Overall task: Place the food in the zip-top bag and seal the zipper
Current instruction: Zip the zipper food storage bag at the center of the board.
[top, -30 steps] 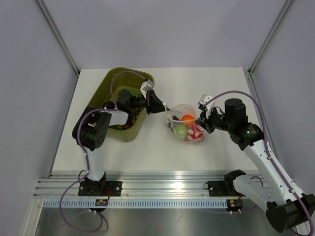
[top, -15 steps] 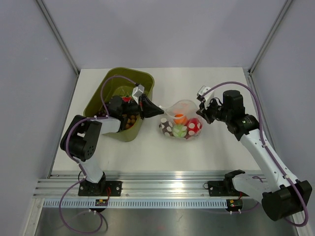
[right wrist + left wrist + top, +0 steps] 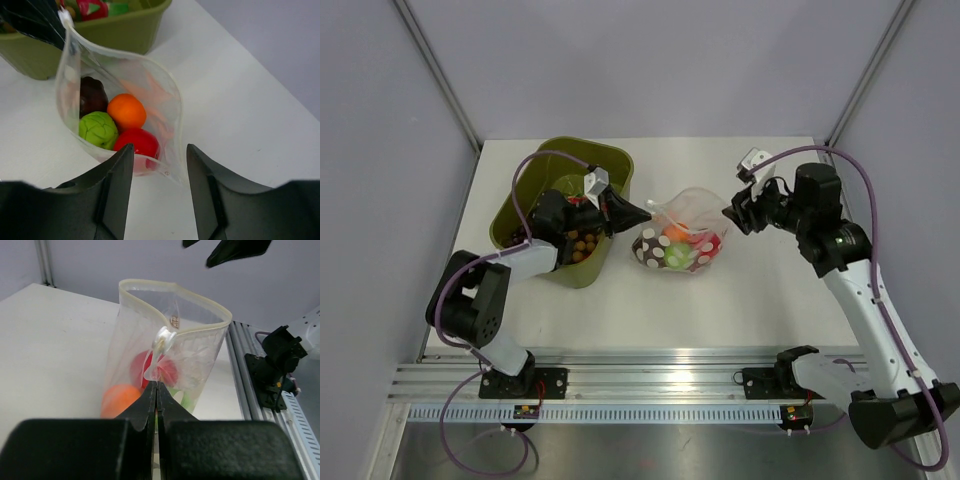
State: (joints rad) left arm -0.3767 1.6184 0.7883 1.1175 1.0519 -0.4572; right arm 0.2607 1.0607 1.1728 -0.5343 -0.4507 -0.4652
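Observation:
The zip-top bag (image 3: 682, 238) lies on the white table to the right of the tub, its mouth gaping. Inside is the food: an orange piece (image 3: 126, 111), a green one (image 3: 98, 129), a red one (image 3: 137, 141) and a dark purple one (image 3: 90, 95). My left gripper (image 3: 646, 212) (image 3: 156, 386) is shut on the clear pull tab hanging from the white slider (image 3: 165, 336) of the zipper (image 3: 200, 302). My right gripper (image 3: 731, 214) (image 3: 160, 148) is open just off the bag's right end, and nothing sits between its fingers.
An olive-green tub (image 3: 582, 272) with more small food pieces stands at the left, under my left arm. Grey walls close in the table at the back and sides. An aluminium rail (image 3: 650, 385) runs along the near edge.
My right gripper has let go of the bag's right end, opened and drawn back up and to the right. The left gripper, still shut, has shifted the bag slightly left.

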